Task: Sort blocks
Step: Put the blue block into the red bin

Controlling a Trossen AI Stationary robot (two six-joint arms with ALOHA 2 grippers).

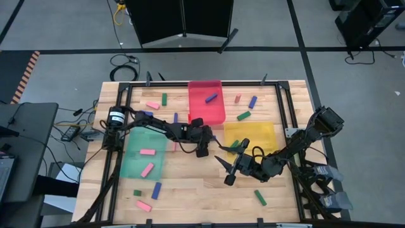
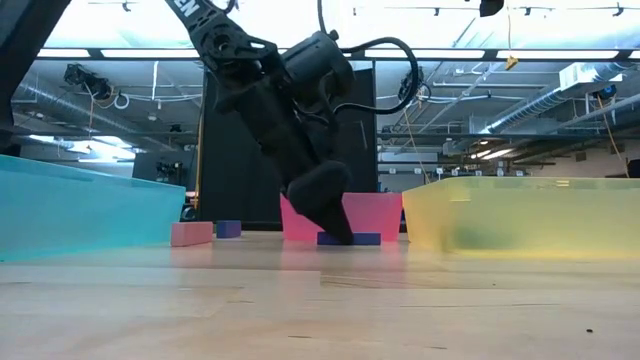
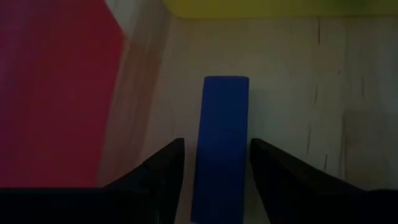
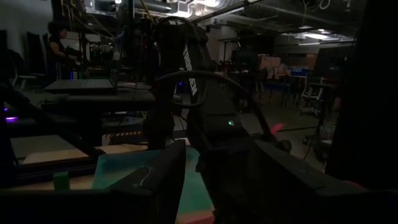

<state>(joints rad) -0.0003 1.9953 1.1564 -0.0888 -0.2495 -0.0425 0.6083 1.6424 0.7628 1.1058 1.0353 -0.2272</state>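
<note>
Gripper (image 3: 214, 163) on my left arm points down at the surface (image 3: 292, 93), fingers apart on either side of a blue block (image 3: 221, 143) without touching it. Beyond lie the red tray (image 3: 56, 87) and yellow tray (image 3: 273, 6). My right gripper (image 1: 229, 170) hangs open nearby.

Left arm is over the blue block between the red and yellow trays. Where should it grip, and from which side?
Grip the blue block across its two long sides, coming straight down. It lies flat on the bare wood, and the left gripper already straddles it, fingers open either side.
</note>
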